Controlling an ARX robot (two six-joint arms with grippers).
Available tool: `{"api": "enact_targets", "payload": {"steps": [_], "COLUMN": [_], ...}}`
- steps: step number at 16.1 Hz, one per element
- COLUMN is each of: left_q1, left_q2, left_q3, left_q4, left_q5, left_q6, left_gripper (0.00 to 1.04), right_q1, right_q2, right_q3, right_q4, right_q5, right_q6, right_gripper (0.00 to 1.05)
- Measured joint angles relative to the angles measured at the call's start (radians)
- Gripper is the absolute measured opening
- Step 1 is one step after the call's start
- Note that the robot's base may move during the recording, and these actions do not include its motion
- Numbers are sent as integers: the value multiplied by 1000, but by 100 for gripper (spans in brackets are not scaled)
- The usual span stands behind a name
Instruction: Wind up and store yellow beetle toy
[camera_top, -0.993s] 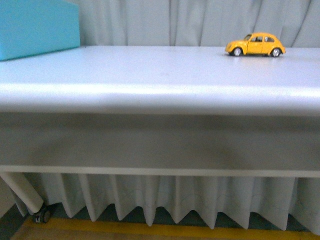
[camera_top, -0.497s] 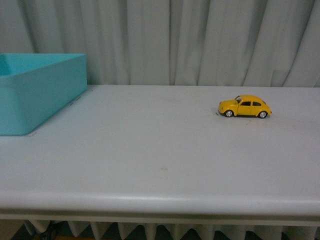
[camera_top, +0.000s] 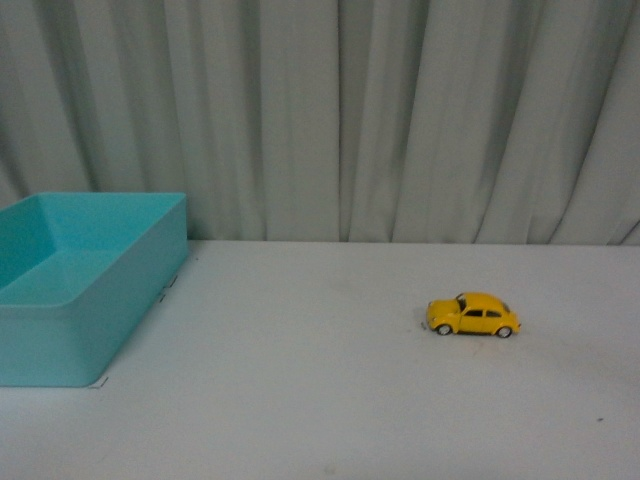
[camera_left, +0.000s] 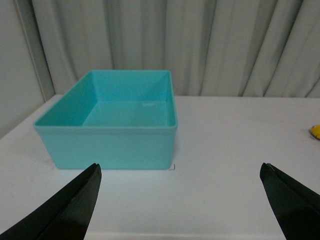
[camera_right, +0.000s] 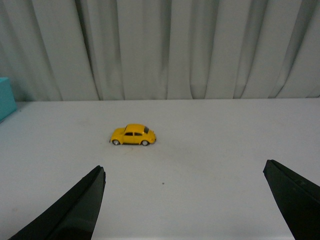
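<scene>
The yellow beetle toy (camera_top: 473, 315) stands on its wheels on the white table (camera_top: 330, 400), right of the middle, side-on to the front view. In the right wrist view the toy (camera_right: 133, 135) sits well beyond my right gripper (camera_right: 184, 172), which is open with nothing between its dark fingers (camera_right: 80, 210). My left gripper (camera_left: 181, 170) is open too and empty, facing the turquoise box (camera_left: 107, 150). Only a yellow sliver of the toy (camera_left: 315, 132) shows at the edge of the left wrist view. Neither gripper appears in the front view.
An empty turquoise box (camera_top: 60, 345) stands at the table's left side. A pleated grey curtain (camera_top: 340, 120) hangs behind the table. Bare tabletop lies between the box and the toy.
The front view has risen: a second ago it showed the table's front edge and skirt, now it looks down on the tabletop. The toy and box sit lower in the picture.
</scene>
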Motion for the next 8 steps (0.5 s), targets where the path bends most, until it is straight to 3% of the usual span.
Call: {"api": "enact_targets", "payload": {"steps": [8], "left_q1": [0], "left_q2": [0], "left_q3": [0], "left_q4": [2], "left_q5": [-1], "left_q6": [0], "left_gripper": [98], "right_q1": [0], "right_q2": [1], "right_q3": [0], "right_q4": [2], "right_q5": [0], "right_q6": [0], "right_gripper": [98]}}
